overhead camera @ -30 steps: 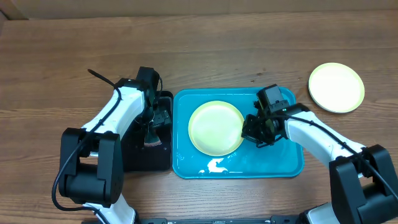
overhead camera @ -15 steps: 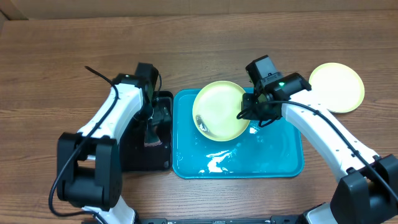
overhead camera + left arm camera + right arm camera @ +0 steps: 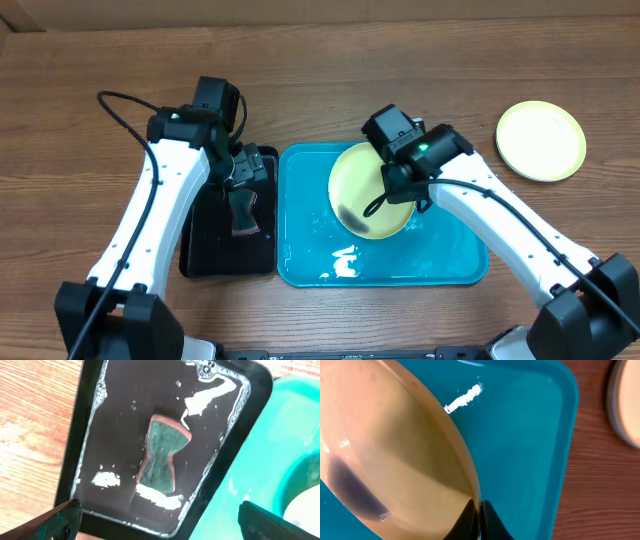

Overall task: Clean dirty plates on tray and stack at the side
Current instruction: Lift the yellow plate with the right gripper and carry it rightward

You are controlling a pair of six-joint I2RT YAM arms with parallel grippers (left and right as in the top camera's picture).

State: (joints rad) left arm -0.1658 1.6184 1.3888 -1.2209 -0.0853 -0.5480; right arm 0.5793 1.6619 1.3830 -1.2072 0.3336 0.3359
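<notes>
A pale yellow-green plate (image 3: 362, 190) is tilted up on edge above the turquoise tray (image 3: 450, 255). My right gripper (image 3: 401, 188) is shut on its right rim. In the right wrist view the fingertips (image 3: 468, 519) pinch the rim of that plate (image 3: 395, 445), which has a dark smear (image 3: 352, 485) low on its face. A second pale yellow-green plate (image 3: 541, 140) lies flat on the table at the right. My left gripper (image 3: 246, 172) hangs open above the black tray (image 3: 200, 250). Its jaws stand wide, with nothing between them.
A green sponge with a pink edge (image 3: 161, 455) lies in the wet black tray (image 3: 90, 430), with white foam patches around it. The turquoise tray (image 3: 530, 435) is wet, with a white streak. Bare wood table surrounds both trays.
My right gripper has lifted the plate off the tray and tipped it up on edge. My left arm has risen and drawn back from the sponge.
</notes>
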